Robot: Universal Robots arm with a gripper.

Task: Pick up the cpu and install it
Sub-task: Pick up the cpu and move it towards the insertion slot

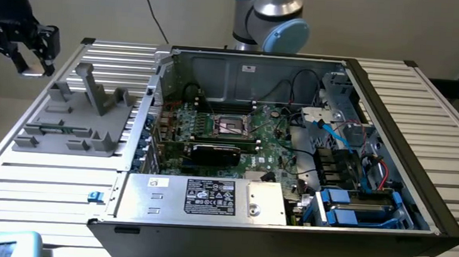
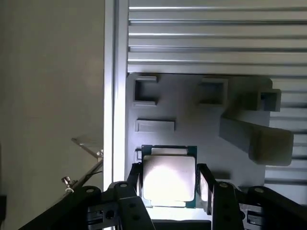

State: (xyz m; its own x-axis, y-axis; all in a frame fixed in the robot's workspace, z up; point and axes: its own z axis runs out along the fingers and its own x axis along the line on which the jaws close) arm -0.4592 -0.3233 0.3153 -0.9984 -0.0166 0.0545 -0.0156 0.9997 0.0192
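Note:
The cpu [image 2: 169, 176], a flat square chip with a shiny metal top and a thin green rim, sits between my two dark fingers [image 2: 136, 182], which press on its opposite edges. My gripper [image 2: 169, 184] is shut on it and holds it well above the grey plastic fixture [image 2: 192, 115]. In the exterior view my gripper [image 1: 32, 64] hangs over the left part of the fixture, near the table's left edge. The dark square socket [image 1: 231, 127] with its metal frame lies on the green motherboard inside the open computer case [image 1: 390, 114].
The case stands on a ribbed aluminium table [image 1: 42, 183] and takes up the middle and the exterior view's right. Inside it are a power supply [image 1: 205, 197], cables and blue drive bays [image 1: 352, 211]. The arm's base [image 1: 269, 20] rises behind the case.

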